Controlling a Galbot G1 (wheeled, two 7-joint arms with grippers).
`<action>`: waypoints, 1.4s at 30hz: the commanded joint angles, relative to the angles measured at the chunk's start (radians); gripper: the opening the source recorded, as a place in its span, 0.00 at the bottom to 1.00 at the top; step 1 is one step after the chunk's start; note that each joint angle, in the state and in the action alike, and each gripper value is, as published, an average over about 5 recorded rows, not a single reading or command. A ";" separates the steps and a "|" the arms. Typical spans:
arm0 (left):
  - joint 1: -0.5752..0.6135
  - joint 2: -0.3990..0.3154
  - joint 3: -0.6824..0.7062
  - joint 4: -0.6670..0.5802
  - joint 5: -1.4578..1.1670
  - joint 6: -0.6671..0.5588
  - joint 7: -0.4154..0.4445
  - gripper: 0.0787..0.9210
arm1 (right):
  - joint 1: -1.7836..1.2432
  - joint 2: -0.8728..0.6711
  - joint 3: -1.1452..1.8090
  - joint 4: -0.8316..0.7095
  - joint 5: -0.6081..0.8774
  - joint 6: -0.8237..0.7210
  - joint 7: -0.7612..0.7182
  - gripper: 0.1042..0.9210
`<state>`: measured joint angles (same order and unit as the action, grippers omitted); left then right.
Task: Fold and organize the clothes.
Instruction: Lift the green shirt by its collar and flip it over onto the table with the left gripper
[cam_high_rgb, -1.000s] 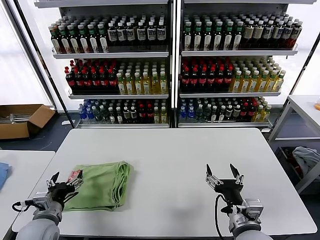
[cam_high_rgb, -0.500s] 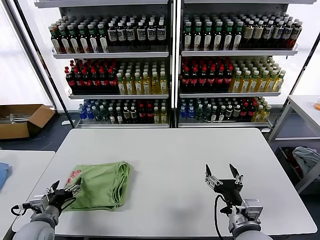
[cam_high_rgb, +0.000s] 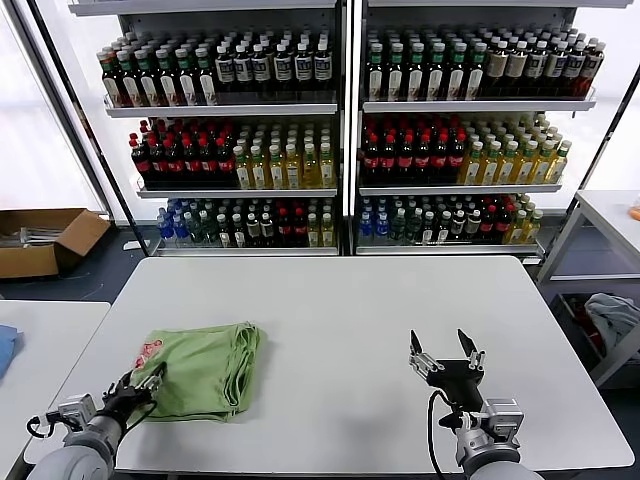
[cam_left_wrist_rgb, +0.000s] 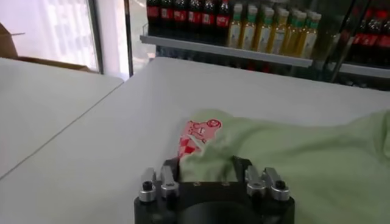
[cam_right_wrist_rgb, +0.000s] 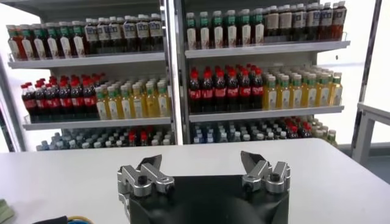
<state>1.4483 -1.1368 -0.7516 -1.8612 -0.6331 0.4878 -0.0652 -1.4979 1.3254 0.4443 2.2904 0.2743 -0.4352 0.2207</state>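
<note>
Now the folded green shirt (cam_high_rgb: 205, 370) lies on the table (cam_high_rgb: 340, 310), toward its left front corner. The left gripper (cam_high_rgb: 138, 388) sits at the shirt's near-left edge, its jaws on either side of a fold of cloth; whether they pinch it I cannot tell. The right gripper (cam_high_rgb: 444, 355) hovers well apart, jaws spread, holding nothing.

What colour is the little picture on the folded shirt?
Red and white checks on the light green folded polo shirt, clearest in the left wrist view.
</note>
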 joint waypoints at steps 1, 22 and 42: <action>0.009 -0.004 0.006 -0.007 -0.040 0.009 0.011 0.54 | 0.002 0.001 0.002 0.002 0.001 0.001 0.000 0.88; 0.013 0.040 -0.097 -0.026 0.021 -0.029 -0.014 0.03 | 0.025 -0.003 0.003 -0.016 0.012 0.008 0.004 0.88; 0.007 0.366 -0.327 0.031 0.023 -0.039 -0.038 0.03 | 0.049 -0.006 -0.015 -0.031 0.014 0.006 0.007 0.88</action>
<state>1.4643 -0.8859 -1.0132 -1.8265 -0.6444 0.4540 -0.0933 -1.4516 1.3194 0.4294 2.2610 0.2883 -0.4288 0.2274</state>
